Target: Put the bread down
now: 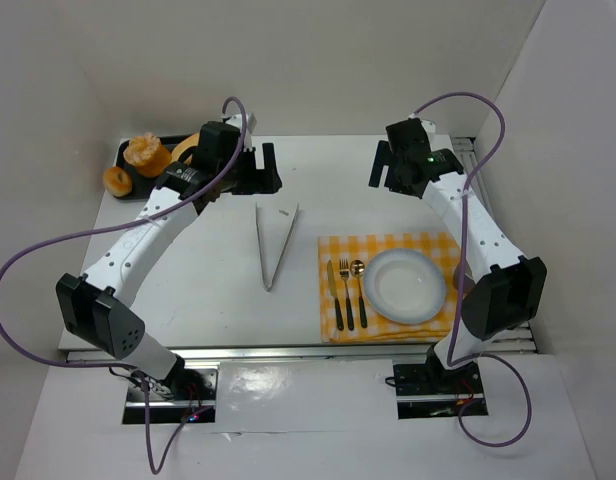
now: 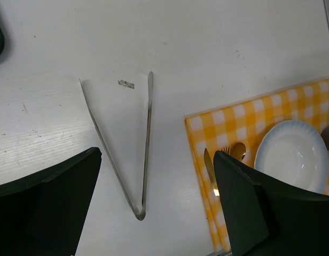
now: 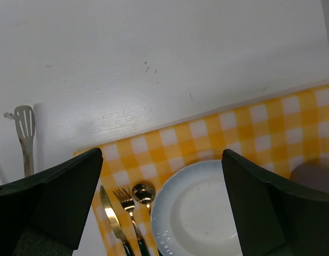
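The bread [image 1: 143, 150] lies in pieces on a black tray [image 1: 125, 152] at the far left corner of the worktop [image 1: 218, 250]. My left jaws stand wide apart with nothing between them, just beside the tray. Under them lie the metal tongs [image 2: 147, 144], flat, in a V shape. My right jaws are also spread and grasp nothing, above the far edge of the yellow checked cloth [image 1: 338, 247]. On this cloth rests a white plate [image 1: 405, 285], and left of it a knife [image 3: 112, 218], a fork [image 3: 122, 196] and a spoon [image 3: 143, 192].

Left pincer [image 1: 256, 168] and right pincer [image 1: 381, 165] far forward, spread wide, both empty.
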### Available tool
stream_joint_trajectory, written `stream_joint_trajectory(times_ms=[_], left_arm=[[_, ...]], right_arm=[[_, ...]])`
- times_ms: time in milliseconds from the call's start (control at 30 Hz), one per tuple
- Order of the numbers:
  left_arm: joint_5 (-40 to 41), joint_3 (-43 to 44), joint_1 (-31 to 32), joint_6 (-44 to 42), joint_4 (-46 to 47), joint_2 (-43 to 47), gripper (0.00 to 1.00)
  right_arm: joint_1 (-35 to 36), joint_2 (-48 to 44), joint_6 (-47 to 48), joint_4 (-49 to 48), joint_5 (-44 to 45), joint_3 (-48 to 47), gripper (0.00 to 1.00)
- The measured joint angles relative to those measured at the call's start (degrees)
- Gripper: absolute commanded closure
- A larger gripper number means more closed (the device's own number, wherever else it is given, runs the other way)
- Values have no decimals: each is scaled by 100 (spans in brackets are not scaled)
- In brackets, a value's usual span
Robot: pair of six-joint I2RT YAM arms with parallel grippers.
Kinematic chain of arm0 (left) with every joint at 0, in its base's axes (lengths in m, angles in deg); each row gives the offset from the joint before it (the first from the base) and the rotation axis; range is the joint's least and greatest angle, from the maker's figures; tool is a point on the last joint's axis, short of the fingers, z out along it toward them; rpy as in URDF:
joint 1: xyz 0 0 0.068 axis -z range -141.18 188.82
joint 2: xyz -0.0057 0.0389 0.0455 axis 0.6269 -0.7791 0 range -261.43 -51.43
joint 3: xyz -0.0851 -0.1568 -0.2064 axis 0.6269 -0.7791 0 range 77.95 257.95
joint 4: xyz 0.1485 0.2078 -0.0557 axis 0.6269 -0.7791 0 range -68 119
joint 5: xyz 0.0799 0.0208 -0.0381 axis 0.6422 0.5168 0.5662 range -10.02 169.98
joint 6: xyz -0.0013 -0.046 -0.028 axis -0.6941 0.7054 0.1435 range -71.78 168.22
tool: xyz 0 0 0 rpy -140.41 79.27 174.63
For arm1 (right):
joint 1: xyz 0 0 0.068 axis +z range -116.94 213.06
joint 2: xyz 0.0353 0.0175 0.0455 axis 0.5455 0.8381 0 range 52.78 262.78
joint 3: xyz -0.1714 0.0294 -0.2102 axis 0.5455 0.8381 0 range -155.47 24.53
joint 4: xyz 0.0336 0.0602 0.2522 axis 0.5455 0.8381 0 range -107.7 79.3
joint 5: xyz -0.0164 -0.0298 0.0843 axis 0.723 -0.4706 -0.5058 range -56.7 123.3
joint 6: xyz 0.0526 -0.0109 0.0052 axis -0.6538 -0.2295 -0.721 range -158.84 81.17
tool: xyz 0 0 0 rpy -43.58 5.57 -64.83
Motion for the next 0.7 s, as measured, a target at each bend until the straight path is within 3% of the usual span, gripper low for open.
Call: stream_joint_trajectory(times_ms=[467,700], left_arm=[[57,-52,26,0,-13,-2,0],[815,-675,350,61,-348,-203,0]], right_arm=[[0,-11,-2,2,46,101,0],[-2,-144,-24,-13,20,313,0]])
